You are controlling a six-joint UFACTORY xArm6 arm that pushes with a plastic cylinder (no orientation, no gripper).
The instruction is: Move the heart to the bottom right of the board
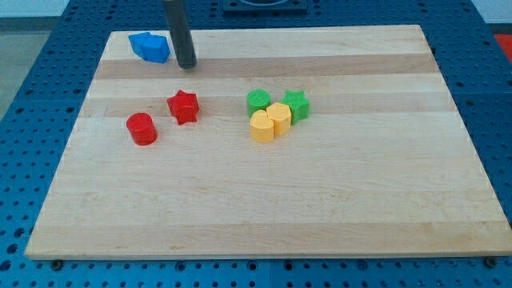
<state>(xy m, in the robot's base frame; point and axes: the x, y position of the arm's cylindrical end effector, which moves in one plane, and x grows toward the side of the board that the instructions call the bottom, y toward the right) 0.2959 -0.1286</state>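
Observation:
The yellow heart [261,127] lies near the middle of the wooden board [264,216]. It touches a yellow hexagon-like block [279,118] at its upper right. My tip [186,66] stands near the view's top left, far up and left of the heart. It is just right of a blue block [150,46] whose shape is unclear.
A green round block [258,100] and a green star [297,104] sit right behind the two yellow blocks. A red star [183,106] and a red cylinder [142,128] lie to the heart's left. Blue pegboard surrounds the board.

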